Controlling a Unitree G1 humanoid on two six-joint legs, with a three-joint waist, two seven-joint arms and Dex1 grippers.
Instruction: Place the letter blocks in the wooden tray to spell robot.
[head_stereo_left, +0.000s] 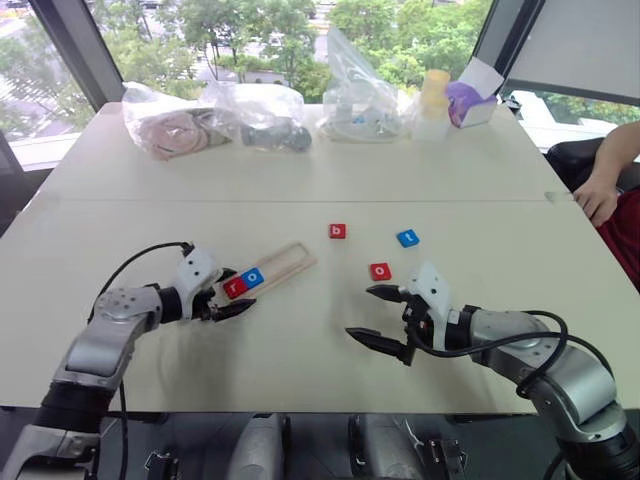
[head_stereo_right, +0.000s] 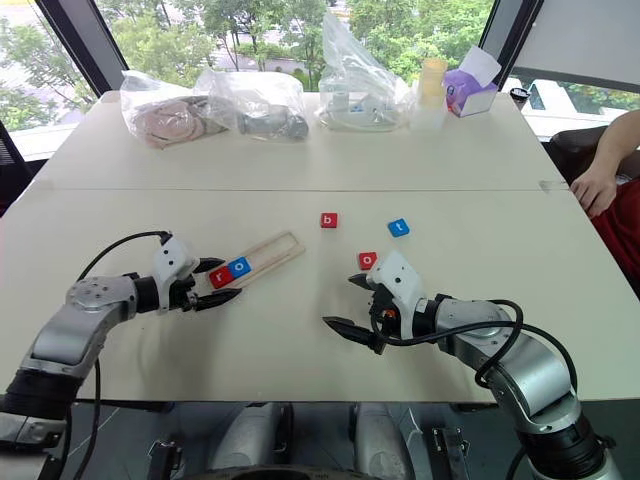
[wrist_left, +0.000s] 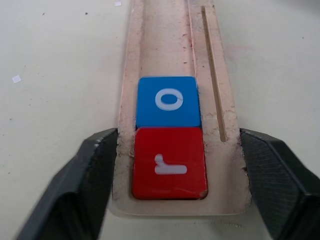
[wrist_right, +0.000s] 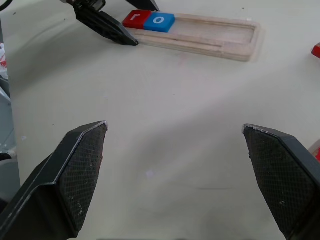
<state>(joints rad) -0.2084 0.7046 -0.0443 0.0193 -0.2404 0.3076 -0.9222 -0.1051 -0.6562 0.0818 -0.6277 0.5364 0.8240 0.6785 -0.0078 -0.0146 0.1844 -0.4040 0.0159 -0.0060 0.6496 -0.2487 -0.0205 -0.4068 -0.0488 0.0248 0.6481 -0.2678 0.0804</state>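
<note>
The wooden tray (head_stereo_left: 285, 262) lies slanted on the table at the left of centre. A red "r" block (head_stereo_left: 235, 287) and a blue "o" block (head_stereo_left: 252, 277) sit side by side at its near end. My left gripper (head_stereo_left: 236, 291) is shut on that end of the tray, and its fingers (wrist_left: 85, 175) press against the tray's two outer sides. Loose on the table to the right lie a red "b" block (head_stereo_left: 337, 231), a blue "t" block (head_stereo_left: 407, 238) and a red "o" block (head_stereo_left: 380, 271). My right gripper (head_stereo_left: 360, 312) hangs open just in front of the red "o", holding nothing.
Along the far edge of the table stand several plastic bags (head_stereo_left: 262, 115), a pale bottle (head_stereo_left: 434, 100) and a purple-and-white box (head_stereo_left: 470, 100). A person's hand (head_stereo_left: 598, 195) rests on the table's right edge.
</note>
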